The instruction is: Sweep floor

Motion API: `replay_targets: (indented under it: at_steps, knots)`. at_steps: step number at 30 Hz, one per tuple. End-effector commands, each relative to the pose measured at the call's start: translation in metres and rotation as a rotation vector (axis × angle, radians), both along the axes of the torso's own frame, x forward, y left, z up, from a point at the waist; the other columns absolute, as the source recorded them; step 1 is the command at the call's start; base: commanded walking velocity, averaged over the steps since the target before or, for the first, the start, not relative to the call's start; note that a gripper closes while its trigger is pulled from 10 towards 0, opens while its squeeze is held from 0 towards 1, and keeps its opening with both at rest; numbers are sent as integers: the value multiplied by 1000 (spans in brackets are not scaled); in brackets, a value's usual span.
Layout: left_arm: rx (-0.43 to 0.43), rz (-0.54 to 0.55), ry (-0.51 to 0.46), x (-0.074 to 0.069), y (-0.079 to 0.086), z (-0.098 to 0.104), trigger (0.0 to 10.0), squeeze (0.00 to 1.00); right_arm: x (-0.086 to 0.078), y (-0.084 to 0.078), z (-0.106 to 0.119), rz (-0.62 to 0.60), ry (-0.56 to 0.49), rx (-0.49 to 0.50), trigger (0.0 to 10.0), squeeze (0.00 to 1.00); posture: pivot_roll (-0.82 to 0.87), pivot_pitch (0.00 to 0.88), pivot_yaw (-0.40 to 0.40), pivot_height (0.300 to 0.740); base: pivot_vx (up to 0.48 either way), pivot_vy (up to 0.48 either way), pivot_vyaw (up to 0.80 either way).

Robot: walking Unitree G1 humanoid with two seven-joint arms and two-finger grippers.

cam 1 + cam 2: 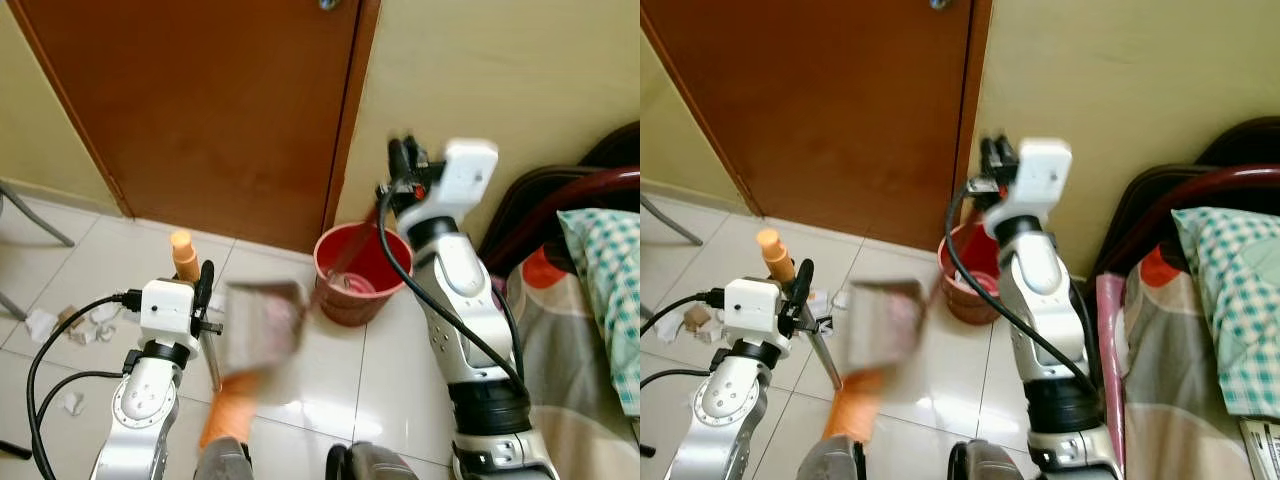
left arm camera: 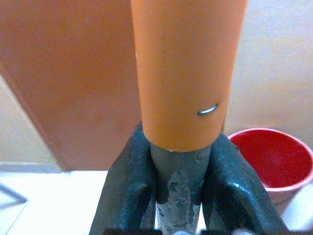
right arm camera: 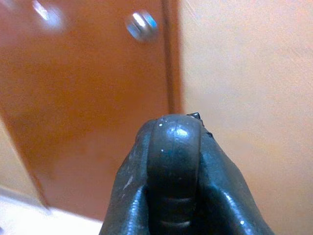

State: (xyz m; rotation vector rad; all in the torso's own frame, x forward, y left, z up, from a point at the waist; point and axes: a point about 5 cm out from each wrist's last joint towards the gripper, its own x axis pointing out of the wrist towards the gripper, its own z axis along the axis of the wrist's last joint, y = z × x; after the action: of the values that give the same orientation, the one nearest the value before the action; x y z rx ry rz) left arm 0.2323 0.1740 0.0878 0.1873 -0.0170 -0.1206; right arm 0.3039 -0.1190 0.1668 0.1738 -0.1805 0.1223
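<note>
My left gripper (image 1: 204, 296) is shut on a grey broom pole (image 2: 179, 186) just under its orange cap (image 1: 183, 254), low on the left. The pole runs down to an orange broom head (image 1: 224, 412) on the floor tiles. My right gripper (image 1: 401, 162) is raised high near the door frame, shut on the dark rounded end of a dustpan handle (image 3: 174, 161). The thin handle slants down to the dustpan (image 1: 262, 326), which hangs blurred above the tiles, just left of a red bucket (image 1: 355, 268). Crumpled paper scraps (image 1: 72, 326) lie on the floor at the left.
A brown door (image 1: 210, 100) and yellow wall (image 1: 520, 80) close the space ahead. A bed with a checked pillow (image 1: 605, 290) and dark headboard (image 1: 560, 190) stands at the right. Grey chair legs (image 1: 35, 225) stand at the far left.
</note>
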Motion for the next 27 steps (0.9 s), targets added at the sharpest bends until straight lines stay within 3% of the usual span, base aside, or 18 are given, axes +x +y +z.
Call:
replay_targets:
  at_steps: [1,6,13,18,24,27]
  knots:
    - [57,-14,36,-4,4,-3,10000,0,-6,-9,5,-47,-32,19,10000,0,59,177,-13,740,0,0,0]
    - [66,-45,21,-3,3,6,10000,0,-28,-20,-17,-71,44,-37,10000,0,43,196,4,740,0,0,0]
    - [43,-30,38,-7,4,6,10000,0,-35,-38,-28,-128,101,-58,10000,0,26,201,-7,740,0,0,0]
    - [33,-27,38,-8,3,8,10000,0,-37,-43,-35,-160,121,-86,10000,0,32,191,-6,740,0,0,0]
    - [25,-27,16,0,-1,17,10000,0,-32,-45,-35,-171,126,-87,10000,0,25,163,-3,740,0,0,788]
    - [1,-36,-31,8,-9,31,10000,0,-29,-48,-32,-175,117,-93,10000,0,25,157,-7,740,0,262,788]
